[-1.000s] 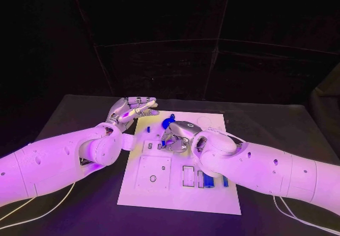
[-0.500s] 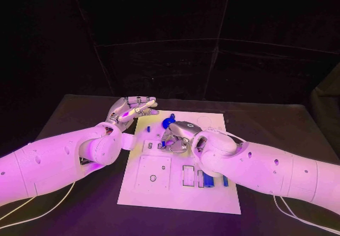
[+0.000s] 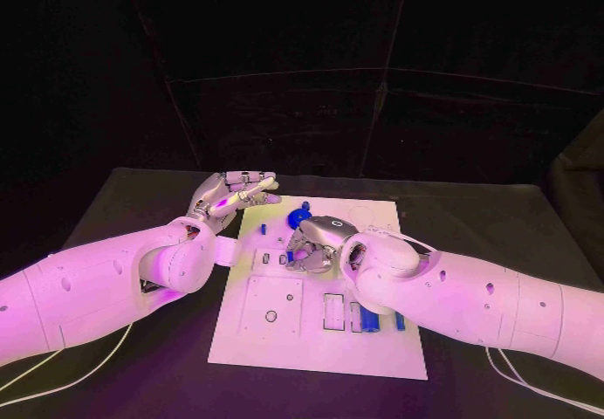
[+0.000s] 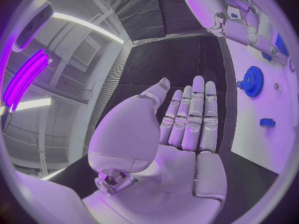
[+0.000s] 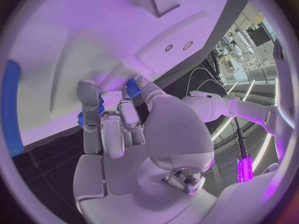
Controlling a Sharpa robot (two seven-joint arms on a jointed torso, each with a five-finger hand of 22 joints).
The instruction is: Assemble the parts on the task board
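Matte black table (image 3: 504,227), flat white task board (image 3: 378,218), toothed blue gear (image 3: 299,216).

No text, label, brand, number or sign can be read anywhere, neither on the task board (image 3: 378,353) nor around it.

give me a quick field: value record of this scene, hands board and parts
board: white task board lying flat on the black table
left hand: left hand raised at the board's far left corner, fingers straight and together, holding nothing
right hand: right hand down over the middle of the board, fingers curled around a small blue part
gear: blue gear on the board between the two hands
other parts: blue pieces beside slots at the board's near right
contact: whether the held part touches the board cannot be told
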